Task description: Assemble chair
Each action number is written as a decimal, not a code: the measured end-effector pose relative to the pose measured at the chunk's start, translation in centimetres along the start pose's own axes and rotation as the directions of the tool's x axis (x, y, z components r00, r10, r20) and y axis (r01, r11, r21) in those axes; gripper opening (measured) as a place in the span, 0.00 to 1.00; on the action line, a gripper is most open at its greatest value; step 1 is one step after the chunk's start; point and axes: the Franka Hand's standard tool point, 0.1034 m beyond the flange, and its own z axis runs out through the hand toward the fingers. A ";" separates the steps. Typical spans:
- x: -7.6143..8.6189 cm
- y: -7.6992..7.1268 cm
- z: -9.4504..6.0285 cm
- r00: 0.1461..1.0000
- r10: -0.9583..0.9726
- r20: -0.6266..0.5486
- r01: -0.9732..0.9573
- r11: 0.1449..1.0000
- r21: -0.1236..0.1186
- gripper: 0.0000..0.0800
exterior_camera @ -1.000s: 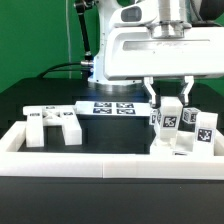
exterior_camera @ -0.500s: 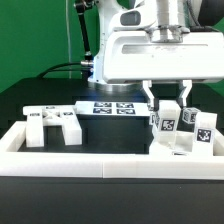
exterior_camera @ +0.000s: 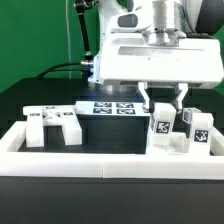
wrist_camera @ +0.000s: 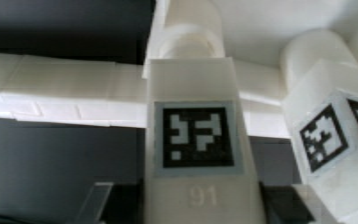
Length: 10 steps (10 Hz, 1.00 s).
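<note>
A green backdrop [exterior_camera: 30, 40] stands behind a black table [exterior_camera: 30, 98], which is edged in front by a low white border rail [exterior_camera: 100, 165]. The marker board [exterior_camera: 112, 108] lies flat near the middle.

The gripper [exterior_camera: 164, 107] is clenched on the top of an upright white leg post [exterior_camera: 160, 130] of the chair, one finger on each side. The post is on the exterior view's right, just behind the rail. Its square tag is in the middle of the wrist view [wrist_camera: 197, 135].

A second tagged block [exterior_camera: 198, 131] stands just beside it. Another blocky chair piece [exterior_camera: 52, 126] rests well apart, on the exterior view's left.
</note>
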 end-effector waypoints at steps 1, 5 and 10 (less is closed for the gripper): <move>0.0 0.0 0.0 1.000 0.001 0.001 -0.001 1.000 0.000 0.36; 0.0 0.0 0.0 1.000 0.001 0.002 -0.001 1.000 0.000 0.76; 1.1 1.3 -0.9 1.000 0.002 -0.003 -0.002 1.000 -0.007 0.81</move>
